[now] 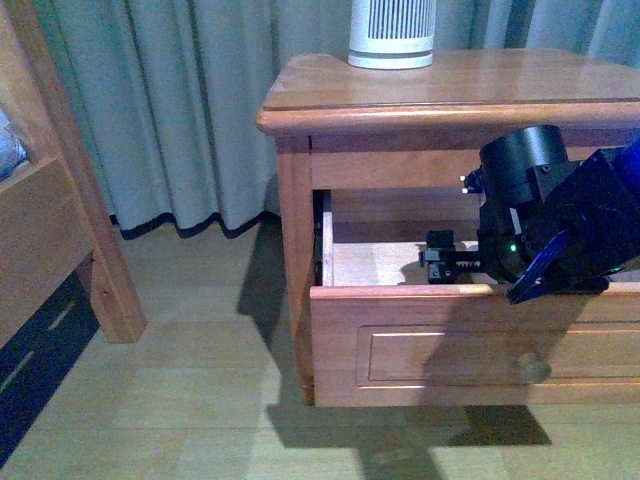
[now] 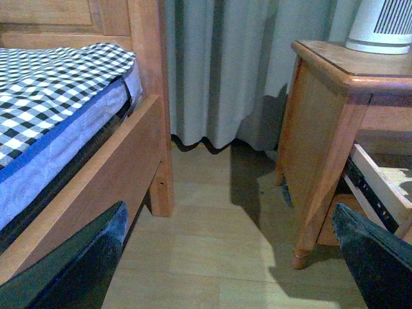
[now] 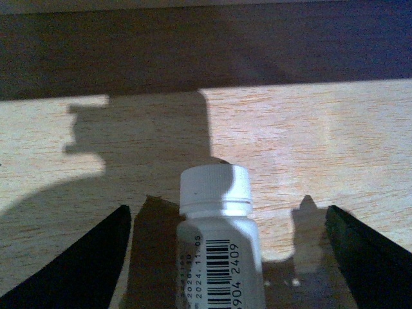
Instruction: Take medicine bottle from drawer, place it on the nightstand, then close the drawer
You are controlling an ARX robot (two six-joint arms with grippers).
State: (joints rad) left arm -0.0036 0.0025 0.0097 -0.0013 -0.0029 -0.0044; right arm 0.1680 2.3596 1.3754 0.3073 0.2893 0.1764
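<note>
Wooden bed frame (image 2: 116, 174) stands at your left, beside your left gripper (image 2: 228, 219), which is spread wide and empty. Further right, the nightstand (image 1: 420, 95) has its drawer (image 1: 470, 340) pulled out. Inside, your right gripper (image 3: 226, 209) is spread wide around the medicine bottle (image 3: 217, 257), with neither finger touching it.

Dim, hard shadows, perhaps slight blur

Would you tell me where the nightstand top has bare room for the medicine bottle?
On the nightstand, bare wood runs along the front edge and right of the white slatted device; only its spot at the back is taken.
</note>
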